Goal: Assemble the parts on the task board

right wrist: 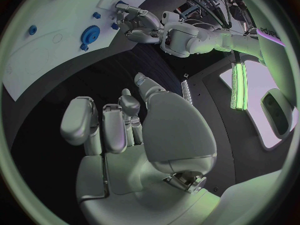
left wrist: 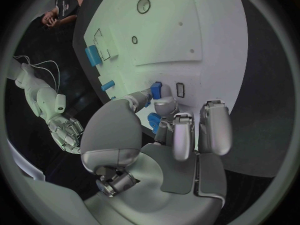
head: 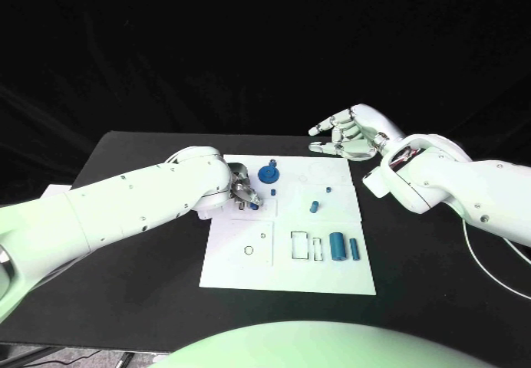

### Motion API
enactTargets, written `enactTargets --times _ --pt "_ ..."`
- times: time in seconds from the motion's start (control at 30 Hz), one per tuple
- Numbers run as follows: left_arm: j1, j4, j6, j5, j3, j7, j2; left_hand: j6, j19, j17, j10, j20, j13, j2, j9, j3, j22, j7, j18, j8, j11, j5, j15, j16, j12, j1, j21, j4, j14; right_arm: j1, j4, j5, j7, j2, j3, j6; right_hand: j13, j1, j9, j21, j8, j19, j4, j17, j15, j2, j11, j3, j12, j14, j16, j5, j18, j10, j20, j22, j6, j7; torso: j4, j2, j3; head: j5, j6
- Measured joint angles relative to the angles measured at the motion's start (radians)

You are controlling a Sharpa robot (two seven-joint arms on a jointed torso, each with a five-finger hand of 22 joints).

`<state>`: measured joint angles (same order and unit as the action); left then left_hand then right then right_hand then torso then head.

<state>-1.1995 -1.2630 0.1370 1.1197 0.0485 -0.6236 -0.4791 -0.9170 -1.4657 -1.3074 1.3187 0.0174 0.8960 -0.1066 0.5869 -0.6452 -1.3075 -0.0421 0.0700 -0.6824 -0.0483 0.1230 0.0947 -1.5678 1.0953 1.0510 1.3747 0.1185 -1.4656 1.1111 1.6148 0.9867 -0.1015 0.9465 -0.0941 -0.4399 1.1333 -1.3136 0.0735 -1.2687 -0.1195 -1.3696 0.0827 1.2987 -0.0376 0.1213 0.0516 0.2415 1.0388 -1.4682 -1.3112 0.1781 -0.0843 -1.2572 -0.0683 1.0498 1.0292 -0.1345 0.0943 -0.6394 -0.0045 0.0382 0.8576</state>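
Your left hand (head: 245, 193) sits low over the white board (head: 290, 268), near its left edge, pinching a small blue part (left wrist: 155, 90) between thumb and fingertips above the board surface. Your right hand (head: 345, 132) hovers off the board's far right corner above the black table (head: 133, 253), fingers loosely curled and holding nothing. A blue gear (head: 269, 173) stands on the board just beyond your left hand, and two blue cylinders (head: 344, 247) lie near the right edge.

My left hand (head: 245, 193) is lowered with its fingers (left wrist: 182, 135) curled in. My right hand (head: 348, 132) hovers raised, fingers loosely curled, holding nothing.
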Motion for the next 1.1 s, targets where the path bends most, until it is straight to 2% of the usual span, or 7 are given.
enactTargets --times 0.33,0.4,0.47,0.53,0.63,0.8,1.1 --pt "-0.001 0.010 0.008 -0.005 -0.001 -0.002 0.007 -0.005 -0.003 0.000 0.000 -0.003 0.007 0.005 -0.005 0.000 0.000 -0.002 0.000 0.000 0.000 0.000 0.000 0.000 0.005 0.004 0.004 -0.009 0.000 0.000 0.001 0.000 0.000 0.001 0.000 0.003 0.000 0.000 0.000 0.000 0.000 0.000 0.000 0.000 0.000 0.000 0.000 0.000 0.000 0.000 0.000 0.000 0.000 0.000 0.000 0.000 0.000 0.000 0.0001 0.000 0.0003 0.002 0.001" --pt "-0.001 0.012 0.009 -0.006 -0.001 -0.002 0.008 -0.009 -0.003 0.000 0.006 -0.003 0.011 0.012 -0.007 0.011 0.000 -0.006 0.000 0.002 0.002 0.000 0.000 0.000 0.008 -0.003 0.004 0.002 0.000 0.000 0.001 0.000 0.000 0.001 0.000 0.003 0.000 0.000 0.000 0.000 0.000 0.000 0.000 0.000 0.000 0.000 0.000 0.000 0.000 0.000 0.000 0.000 0.000 0.000 0.000 0.000 0.000 0.000 0.0003 0.000 0.0003 0.002 0.001" --pt "-0.001 0.015 0.012 -0.007 0.000 -0.002 0.009 -0.034 -0.003 0.000 0.014 -0.003 0.015 0.022 -0.010 0.050 0.000 0.005 0.000 0.002 -0.002 0.000 0.000 0.000 0.009 -0.028 0.004 0.032 0.000 0.000 0.001 0.000 0.000 0.001 0.000 0.003 0.000 0.000 0.000 0.004 0.000 0.000 0.001 -0.001 0.000 0.000 0.000 -0.001 0.000 0.000 0.000 0.000 0.000 0.000 0.000 -0.002 0.000 0.000 0.0005 0.000 0.0004 0.002 0.001" --pt "0.002 0.018 0.016 -0.008 0.002 -0.003 0.009 -0.059 -0.003 0.000 0.018 -0.003 0.017 0.010 -0.012 0.092 0.000 0.027 0.000 0.000 -0.004 0.000 0.000 0.000 0.012 -0.065 0.004 0.058 0.000 0.000 0.001 0.000 0.000 0.002 0.000 0.004 -0.001 0.000 0.000 0.004 0.000 0.000 0.003 -0.001 0.000 0.000 -0.002 -0.003 0.000 0.000 0.000 0.000 0.000 0.002 0.000 -0.003 0.000 0.000 0.0007 0.000 0.0006 0.002 0.001" --pt "0.003 0.021 0.020 -0.010 0.003 -0.004 0.008 -0.064 -0.003 0.000 0.018 -0.003 0.018 -0.010 -0.019 0.152 0.000 0.029 0.000 0.008 -0.004 -0.002 0.000 0.000 0.012 -0.099 0.004 0.088 0.000 0.000 0.001 0.000 0.000 0.002 0.000 0.004 -0.001 0.003 0.000 0.004 0.000 0.000 0.003 -0.001 0.000 -0.003 -0.004 -0.006 0.000 0.000 0.004 0.000 0.000 0.004 0.000 -0.003 0.000 0.000 0.0007 0.000 0.0006 0.003 0.001" --pt "0.003 0.021 0.022 -0.012 0.002 -0.004 0.003 -0.064 -0.003 0.000 0.018 -0.003 0.022 -0.018 -0.028 0.236 0.000 0.028 0.000 0.012 -0.004 -0.002 0.000 0.000 0.012 -0.118 0.008 0.122 0.000 0.000 0.001 0.000 0.000 0.003 0.000 0.005 -0.001 0.004 0.000 0.004 0.000 0.000 0.004 -0.001 0.000 -0.004 -0.004 -0.010 0.000 0.000 0.004 0.000 0.000 0.004 0.000 -0.003 0.000 0.000 0.0007 0.000 -0.0001 0.004 0.000" --pt "0.004 0.008 0.018 -0.013 -0.004 -0.007 -0.022 -0.073 0.001 0.000 0.018 -0.007 0.028 -0.011 -0.039 0.369 0.000 0.030 0.000 0.021 -0.004 -0.008 0.007 0.000 0.018 -0.126 0.008 0.170 0.000 0.000 -0.001 0.000 0.001 0.003 0.000 0.005 -0.005 0.004 0.000 0.008 0.000 0.000 0.007 -0.001 0.000 -0.004 -0.004 -0.013 -0.006 0.000 0.004 0.000 0.000 0.004 0.000 -0.008 0.000 0.000 0.0008 0.000 -0.0008 0.006 -0.002"
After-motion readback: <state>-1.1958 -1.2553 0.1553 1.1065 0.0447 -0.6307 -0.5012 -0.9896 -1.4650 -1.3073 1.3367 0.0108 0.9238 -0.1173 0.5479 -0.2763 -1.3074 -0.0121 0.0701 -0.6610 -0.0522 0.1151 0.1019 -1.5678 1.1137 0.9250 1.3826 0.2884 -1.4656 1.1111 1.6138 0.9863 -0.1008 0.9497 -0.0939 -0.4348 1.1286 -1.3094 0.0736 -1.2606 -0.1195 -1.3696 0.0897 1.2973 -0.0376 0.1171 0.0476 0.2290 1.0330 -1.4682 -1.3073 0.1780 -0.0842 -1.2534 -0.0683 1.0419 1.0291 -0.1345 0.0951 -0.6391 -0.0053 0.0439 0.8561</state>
